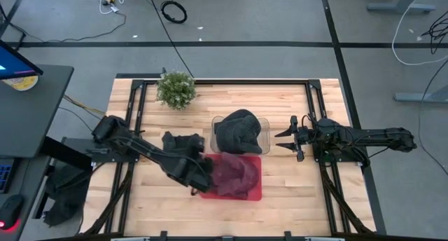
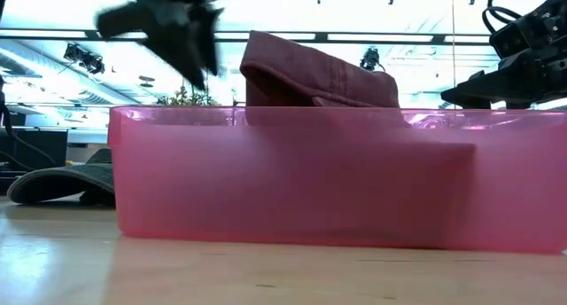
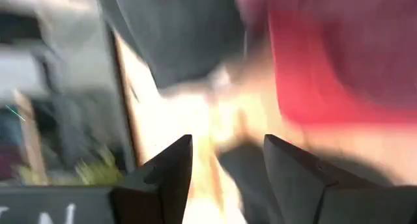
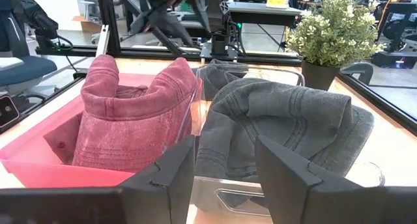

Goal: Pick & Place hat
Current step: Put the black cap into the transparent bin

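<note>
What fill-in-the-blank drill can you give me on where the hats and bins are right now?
1. The red hat lies in the ____ bin.
2. The grey hat sits in the ____ bin.
3. A third, dark hat lies on the bare table, on the side of the ____ arm.
4. The potted plant stands at the table's far edge, nearest the ____ hat.

Missing words: pink; clear; left; dark
</note>
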Motion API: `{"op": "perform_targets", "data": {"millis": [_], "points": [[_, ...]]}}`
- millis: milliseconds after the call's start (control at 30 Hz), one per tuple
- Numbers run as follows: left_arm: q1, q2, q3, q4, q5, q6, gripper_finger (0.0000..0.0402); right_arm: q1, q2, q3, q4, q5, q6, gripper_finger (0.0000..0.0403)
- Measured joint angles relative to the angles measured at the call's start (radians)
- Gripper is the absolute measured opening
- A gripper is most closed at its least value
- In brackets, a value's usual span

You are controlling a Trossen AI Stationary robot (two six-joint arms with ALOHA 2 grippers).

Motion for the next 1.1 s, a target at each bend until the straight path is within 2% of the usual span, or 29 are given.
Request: {"op": "perform_targets", "data": {"millis": [67,133,267,367,567,733,867,1100], "points": [[0.0,-0.031,0.0,-0.1,0.06,-0.121,0.0185,0.0,0.0,0.0,0.003,0.0,0.0,0.0165],[-0.014,-0.059,-0.001,-0.169,0.064,-0.203,0.0179,0.0,0.0,0.0,0.005,0.0,0.0,0.0165],[-0.048,-0.16,-0.081,-0.161,0.051,-0.25,0.0171,0.0,0.0,0.0,0.006,0.0,0.0,0.0165],[-0.056,-0.279,-0.217,-0.091,0.072,-0.274,0.0168,0.0,0.0,0.0,0.006,0.0,0.0,0.0165],[-0.051,-0.557,-0.55,0.192,0.216,-0.277,0.0167,0.0,0.0,0.0,0.006,0.0,0.0,0.0165],[-0.035,-0.719,-0.73,0.271,0.202,-0.299,0.0167,0.0,0.0,0.0,0.007,0.0,0.0,0.0165],[0.017,-0.781,-0.818,0.353,0.224,-0.3,0.0167,0.0,0.0,0.0,0.007,0.0,0.0,0.0165],[0.12,-0.781,-0.908,0.538,0.348,-0.224,0.0167,0.0,0.0,0.0,0.006,0.0,0.0,0.0165]]}}
